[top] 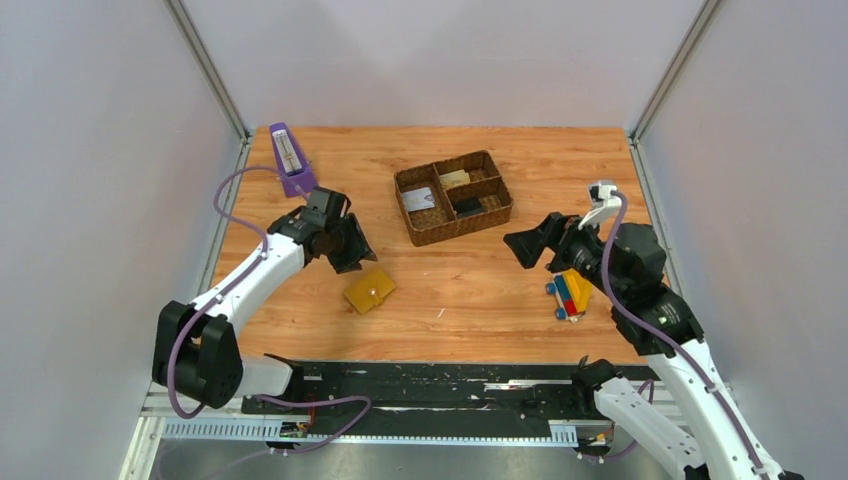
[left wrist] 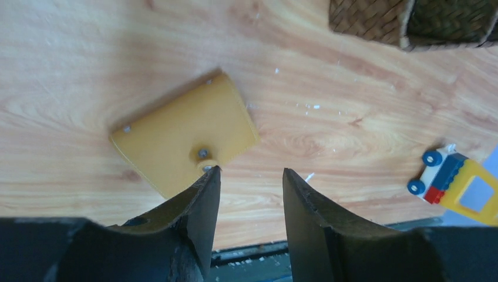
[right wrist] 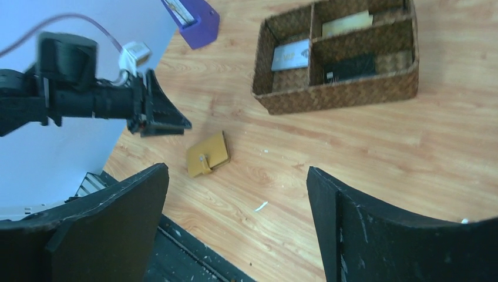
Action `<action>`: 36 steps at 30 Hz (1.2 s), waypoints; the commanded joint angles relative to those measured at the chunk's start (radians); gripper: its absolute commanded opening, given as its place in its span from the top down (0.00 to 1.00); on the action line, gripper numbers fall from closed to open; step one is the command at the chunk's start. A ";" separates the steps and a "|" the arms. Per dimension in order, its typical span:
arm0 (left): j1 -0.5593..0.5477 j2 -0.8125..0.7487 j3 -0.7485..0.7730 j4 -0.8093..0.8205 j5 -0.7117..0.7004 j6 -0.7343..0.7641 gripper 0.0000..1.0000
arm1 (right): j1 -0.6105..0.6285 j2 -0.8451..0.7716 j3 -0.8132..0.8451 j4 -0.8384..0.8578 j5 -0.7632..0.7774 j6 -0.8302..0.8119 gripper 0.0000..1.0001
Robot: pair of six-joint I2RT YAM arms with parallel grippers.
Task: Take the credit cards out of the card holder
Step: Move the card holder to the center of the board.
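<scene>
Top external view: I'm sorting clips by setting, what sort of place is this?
Likely a robot test cell: white panels on metal posts enclose a wooden table holding staged props, a woven tray and a toy truck.

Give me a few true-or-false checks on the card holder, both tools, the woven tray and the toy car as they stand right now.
1. The card holder lies closed on the table. True.
2. The left tool is clamped on the card holder. False: its jaws stand apart with nothing between them, and the holder lies flat just ahead of the tips.
3. Cards lie in the compartments of the woven tray. True.
4. The toy car sits inside the tray. False: it stands on the table, outside the tray.
5. The right tool is shut. False: its jaws are wide open and empty.
</scene>
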State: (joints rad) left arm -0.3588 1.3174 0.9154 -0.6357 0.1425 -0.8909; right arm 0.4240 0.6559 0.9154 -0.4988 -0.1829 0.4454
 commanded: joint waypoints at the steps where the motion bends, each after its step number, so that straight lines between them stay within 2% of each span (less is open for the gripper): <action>1: -0.002 0.045 0.112 -0.109 -0.120 0.186 0.48 | 0.001 0.068 0.026 -0.060 0.009 0.110 0.12; 6: 0.023 0.118 0.161 -0.204 -0.181 0.289 0.46 | 0.004 0.131 0.013 -0.081 -0.032 0.174 0.18; 13: 0.119 0.226 0.110 -0.129 -0.151 0.359 0.45 | 0.012 0.137 -0.006 -0.079 -0.043 0.194 0.20; 21: 0.127 0.317 0.046 -0.053 0.002 0.364 0.46 | 0.015 0.149 0.002 -0.109 -0.046 0.201 0.22; 29: 0.104 0.253 -0.099 0.093 0.230 0.313 0.51 | 0.047 0.224 0.048 -0.143 -0.005 0.241 0.25; 36: 0.019 0.245 -0.139 0.246 0.395 0.230 0.52 | 0.185 0.356 0.073 -0.136 0.107 0.298 0.29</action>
State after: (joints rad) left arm -0.3012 1.5654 0.7979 -0.5167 0.4133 -0.6079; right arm 0.5316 0.9428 0.9310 -0.6525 -0.1596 0.6956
